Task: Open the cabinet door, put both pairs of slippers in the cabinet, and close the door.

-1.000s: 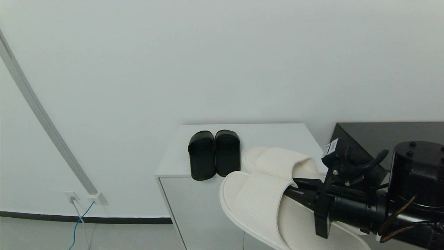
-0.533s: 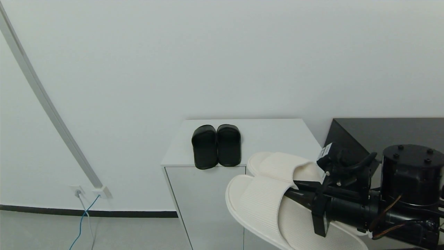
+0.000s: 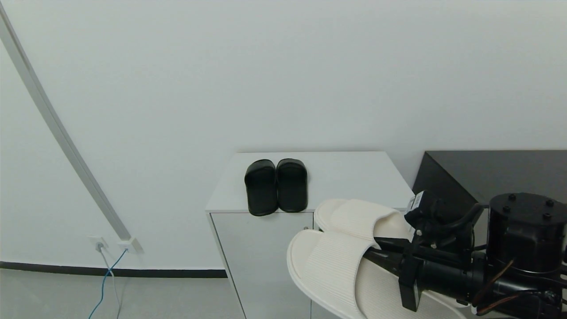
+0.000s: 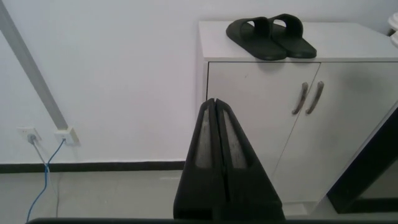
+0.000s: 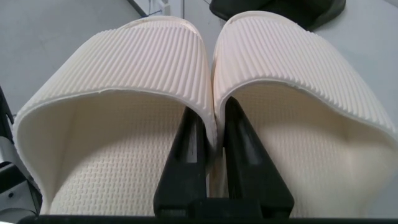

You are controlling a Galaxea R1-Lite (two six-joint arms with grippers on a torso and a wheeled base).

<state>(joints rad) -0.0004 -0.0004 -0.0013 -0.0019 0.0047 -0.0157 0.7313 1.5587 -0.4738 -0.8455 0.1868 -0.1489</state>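
Fingers (image 5: 186,155) of the right gripper (image 5: 213,124) clamp the white slippers (image 3: 345,248) by their touching inner walls, in the air before the shut cabinet (image 3: 261,257). They look light and floppy, so that doubled wall likely holds best.

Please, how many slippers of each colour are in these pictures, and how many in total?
Black slippers: 2, on top of the cabinet
White slippers: 2, gripped by the right end effector
Total: 4
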